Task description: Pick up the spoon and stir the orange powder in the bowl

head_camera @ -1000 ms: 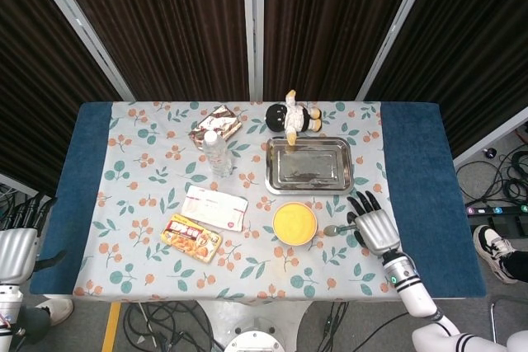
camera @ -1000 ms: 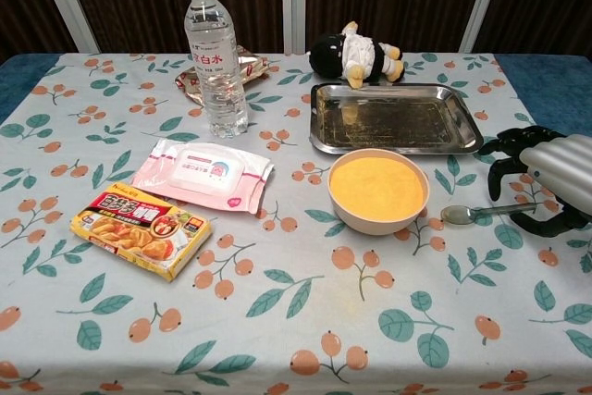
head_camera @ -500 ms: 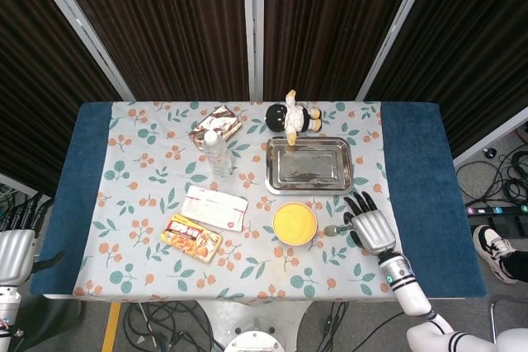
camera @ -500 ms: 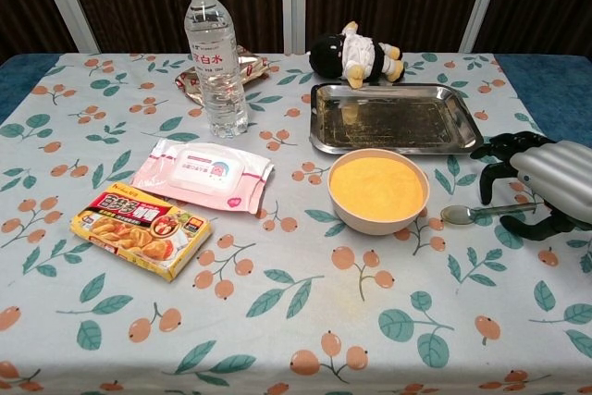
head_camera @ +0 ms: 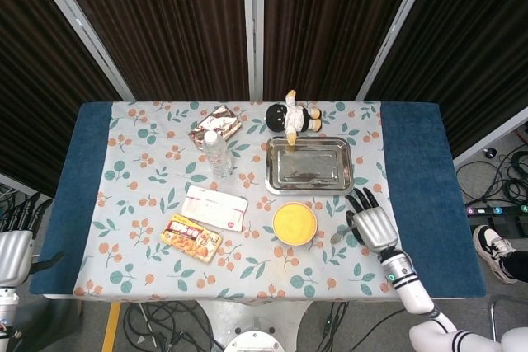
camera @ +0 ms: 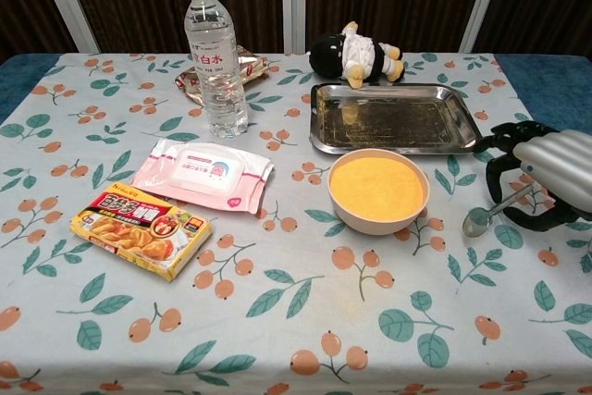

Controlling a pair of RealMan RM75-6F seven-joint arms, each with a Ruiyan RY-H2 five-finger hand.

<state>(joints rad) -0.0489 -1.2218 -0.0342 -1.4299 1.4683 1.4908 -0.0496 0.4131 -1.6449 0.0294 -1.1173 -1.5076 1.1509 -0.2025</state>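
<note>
A beige bowl point(head_camera: 294, 223) point(camera: 378, 191) full of orange powder stands on the floral tablecloth, right of centre. Just to its right a metal spoon point(head_camera: 339, 237) point(camera: 490, 212) lies slanted, its bowl end on the cloth near the bowl and its handle rising into my right hand point(head_camera: 373, 224) point(camera: 546, 178). That hand arches over the handle, the fingers curled down around it and the thumb under it, so it pinches the handle. My left hand point(head_camera: 12, 245) hangs off the table's left edge, holding nothing, fingers apart.
A steel tray point(head_camera: 308, 190) point(camera: 393, 149) sits behind the bowl, with a plush doll point(head_camera: 293, 117) beyond it. A water bottle point(camera: 214, 57), a snack packet point(head_camera: 215, 124), a pink wipes pack point(camera: 203, 173) and a curry box point(camera: 139, 230) occupy the left half.
The spoon has swung from lying flat and level to slanted, its bowl end shifted right and nearer. The right hand's fingers have closed in on the handle. The left hand stayed put.
</note>
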